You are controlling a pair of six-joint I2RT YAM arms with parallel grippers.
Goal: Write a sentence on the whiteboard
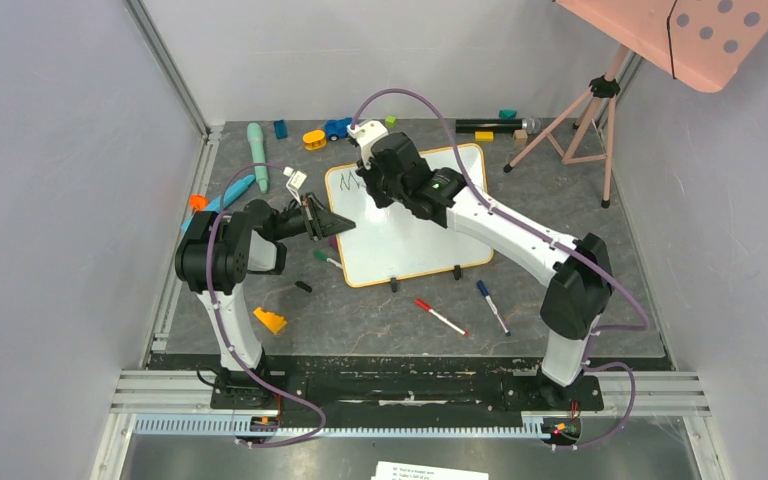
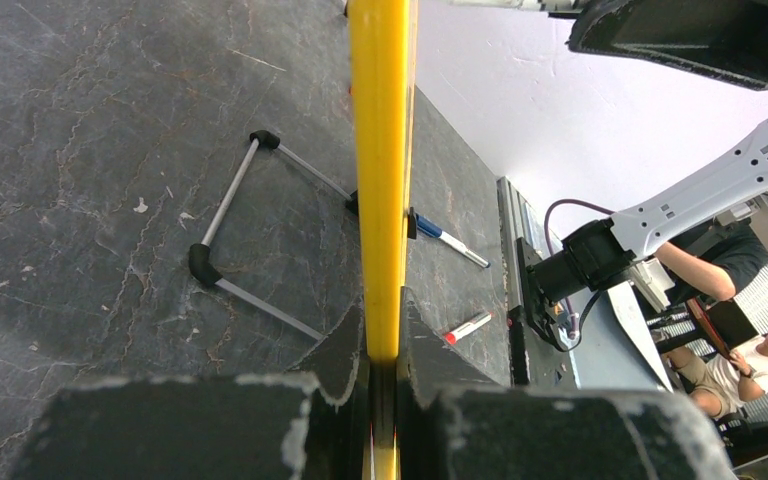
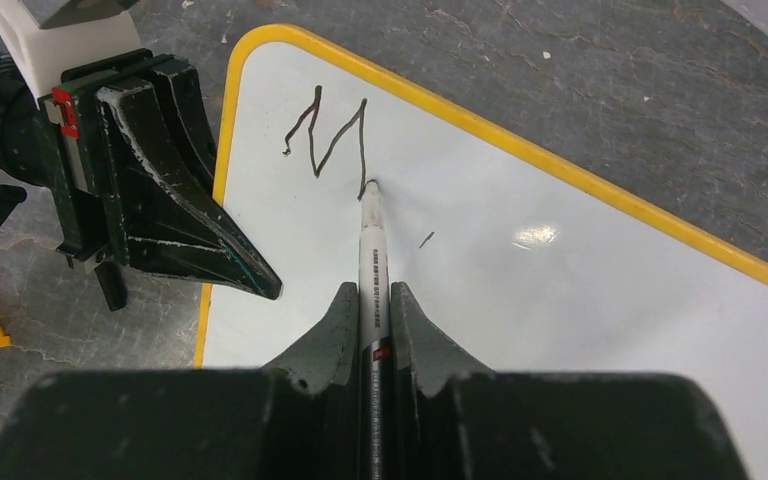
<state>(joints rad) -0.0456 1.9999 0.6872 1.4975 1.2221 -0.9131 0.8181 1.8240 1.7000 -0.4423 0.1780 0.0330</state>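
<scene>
Clearly, the job is only just beginning: the sentence (image 3: pixel 340 137) is showing a single wobbly "M" near the far left corner of the whiteboard (image 1: pixel 415 250), so nearly all the lettering is waiting. The board is lying mid-worktop. The right pincer (image 3: pixel 372 292) is gripping a marker (image 3: pixel 371 245), tip touching the board beside the M. The left pincer (image 2: pixel 382 320) is clamping the board's left frame, crowding the writing. A red marker (image 1: pixel 440 317) and a blue marker (image 1: pixel 492 306) are lying off the board; toys (image 1: pixel 338 128) are lining the far side.

The top camera looks down from behind the arms, far off; both wrist cameras sit close — all three share the left edge of the whiteboard (image 1: pixel 410 250).
</scene>
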